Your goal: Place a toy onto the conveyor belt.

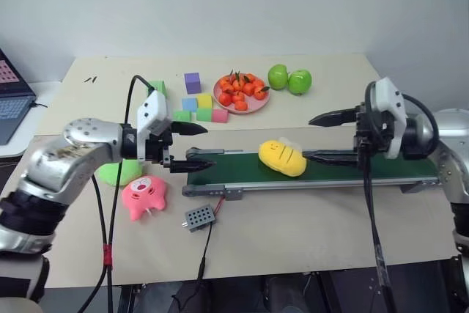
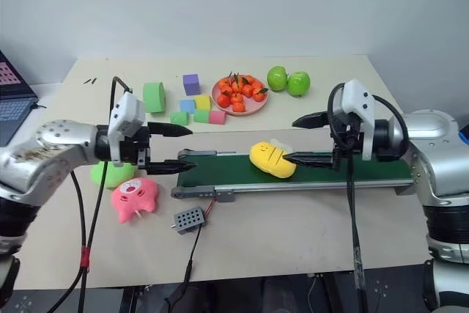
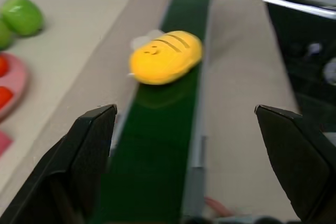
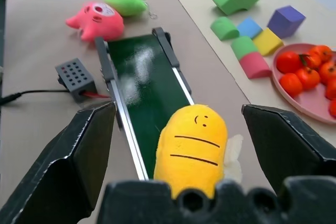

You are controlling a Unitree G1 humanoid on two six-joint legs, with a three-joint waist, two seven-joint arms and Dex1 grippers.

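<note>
Black fingers on my left gripper (image 1: 192, 146) are spread wide w/ nothing between them, hanging over the left end of the conveyor belt (image 1: 337, 170). My right gripper (image 1: 322, 137) is also spread apart, empty, one finger above and one low just beside the toy (image 1: 283, 157) w/o clamping it.

Toy lies on the belt, abt mid-length, overhanging the far edge a bit. It's plain yellow, soft, bean-shaped, w/ a small stitched face, dark stripes across the back and a pale wing-like bit on its far side.

Belt is dark green in a low grey frame; its grey control box (image 1: 199, 217) sits on the table (image 1: 293, 232) in front, on a wire.

Further out: pink plate (image 1: 242, 102) holds a heap of small orange-red fruit. Beside it 2 green apples (image 1: 289, 78), foam blocks (image 1: 198, 105). Pink plush (image 1: 143, 196) and lime-green plush (image 1: 119, 173) lie near the belt's left end.
</note>
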